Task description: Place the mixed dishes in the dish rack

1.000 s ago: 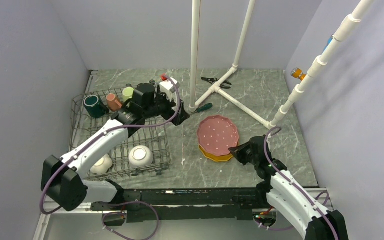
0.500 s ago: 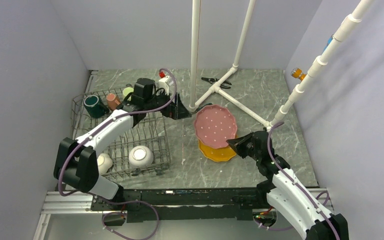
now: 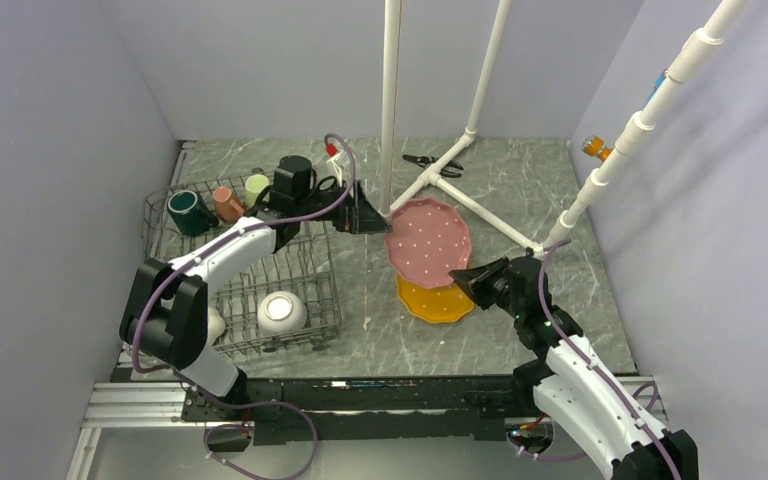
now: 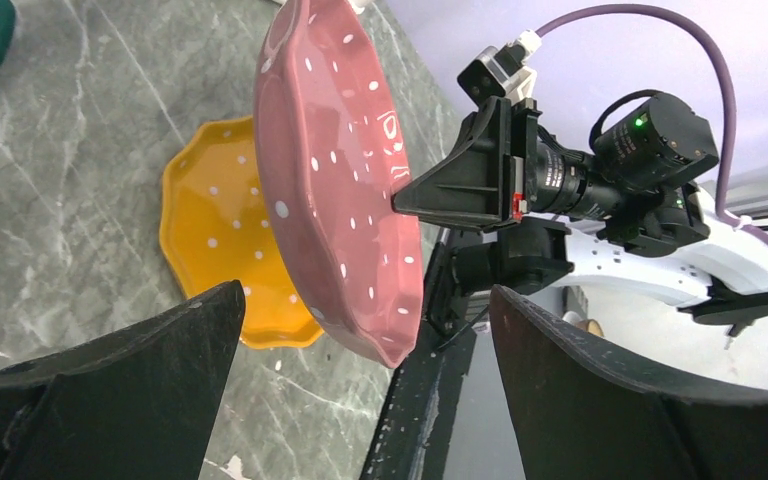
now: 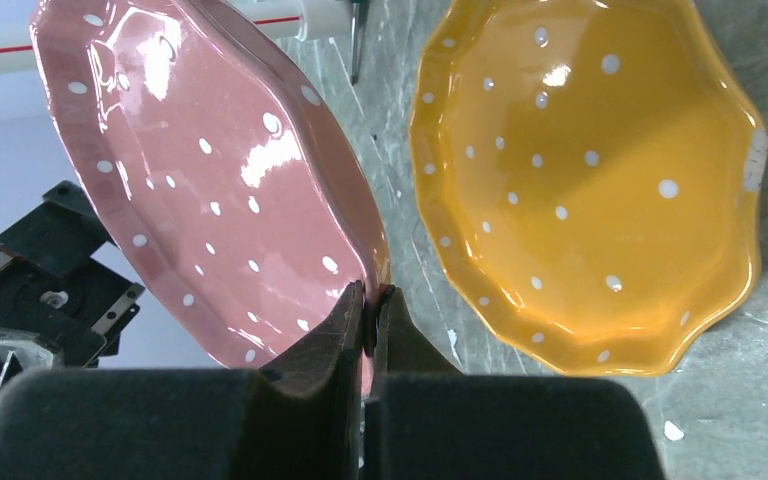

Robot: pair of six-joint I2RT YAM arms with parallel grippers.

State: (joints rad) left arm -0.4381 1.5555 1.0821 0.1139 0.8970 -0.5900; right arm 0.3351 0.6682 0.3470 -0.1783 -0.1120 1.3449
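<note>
My right gripper [image 3: 468,277] is shut on the rim of the pink scalloped plate [image 3: 428,243] and holds it tilted above the table; the pinch shows in the right wrist view [image 5: 368,300]. The yellow-orange plate [image 3: 436,301] lies flat on the table beneath it, seen also in the right wrist view [image 5: 585,190]. My left gripper [image 3: 375,222] is open and empty at the pink plate's [image 4: 335,180] left edge, jaws wide apart. The dish rack [image 3: 312,268] at the left holds the dark green mug [image 3: 188,212], salmon mug [image 3: 227,203], light green mug [image 3: 256,187] and two white-bottomed bowls [image 3: 281,312].
A white pipe frame [image 3: 392,110] rises just behind the plates, its base bars crossing the table. Pliers [image 3: 428,160] lie at the back by the frame. A slanted white pipe [image 3: 640,120] stands at the right. Walls close in on the left and right.
My right gripper has lifted the pink plate off the yellow-orange plate and tilted it up toward the left. My left gripper has moved only a little, staying near the plate's edge.
</note>
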